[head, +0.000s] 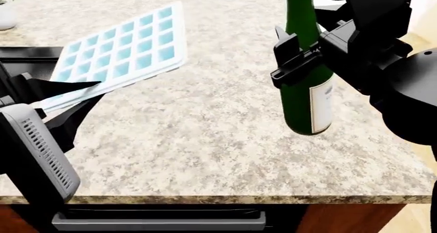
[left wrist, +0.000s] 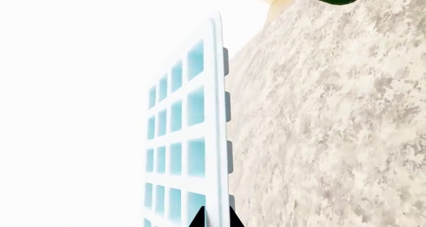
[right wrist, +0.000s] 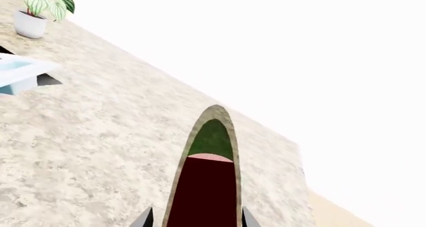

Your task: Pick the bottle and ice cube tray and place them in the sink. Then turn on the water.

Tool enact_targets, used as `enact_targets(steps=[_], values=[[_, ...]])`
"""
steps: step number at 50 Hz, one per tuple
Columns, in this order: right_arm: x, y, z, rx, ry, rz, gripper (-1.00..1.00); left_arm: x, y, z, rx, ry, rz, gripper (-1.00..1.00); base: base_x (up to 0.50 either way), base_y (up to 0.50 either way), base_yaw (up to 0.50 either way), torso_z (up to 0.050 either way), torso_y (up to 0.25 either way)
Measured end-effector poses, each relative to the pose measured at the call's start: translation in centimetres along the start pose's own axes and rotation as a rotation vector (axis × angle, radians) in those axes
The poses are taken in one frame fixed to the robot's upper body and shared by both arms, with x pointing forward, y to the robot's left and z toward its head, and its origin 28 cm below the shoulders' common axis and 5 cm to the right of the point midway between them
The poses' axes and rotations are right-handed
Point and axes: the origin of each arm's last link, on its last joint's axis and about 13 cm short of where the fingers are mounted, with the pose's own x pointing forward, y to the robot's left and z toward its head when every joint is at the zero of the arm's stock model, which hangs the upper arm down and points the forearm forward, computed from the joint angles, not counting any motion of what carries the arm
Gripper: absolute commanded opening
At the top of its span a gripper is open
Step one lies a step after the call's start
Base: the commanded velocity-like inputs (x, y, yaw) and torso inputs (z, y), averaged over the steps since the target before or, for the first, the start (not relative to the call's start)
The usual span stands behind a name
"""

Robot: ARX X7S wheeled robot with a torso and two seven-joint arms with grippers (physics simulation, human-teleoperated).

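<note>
Gripping the ice cube tray (head: 119, 43), the left fingers (head: 65, 92); the right fingers (head: 290, 64) clamped on the bottle (head: 307, 97).

One bottle (head: 305, 97) upright above the worktop (head: 204, 130), one ice cube tray (head: 119, 51) left of the bottle, one potted plant (right wrist: 37, 12) at the worktop's far corner, two end effectors, left end effector (head: 65, 97), right end effector (head: 307, 56).

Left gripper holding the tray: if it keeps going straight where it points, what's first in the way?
Probably nothing solid nearby. The left gripper points past the ice cube tray it clamps, over the countertop, toward blank white background. Depth unclear.
</note>
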Motion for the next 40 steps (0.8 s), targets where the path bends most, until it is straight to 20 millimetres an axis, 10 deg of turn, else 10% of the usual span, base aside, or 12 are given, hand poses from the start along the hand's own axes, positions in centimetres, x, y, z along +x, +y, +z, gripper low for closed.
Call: enact_targets(steps=[40], values=[[0.06,0.21,-0.27,0.001,0.001,0.001,-1.0,-0.04,-0.17,0.18,-0.009,-0.012,-0.002,-1.0,0.0,0.5,0.0,0.0,0.001]])
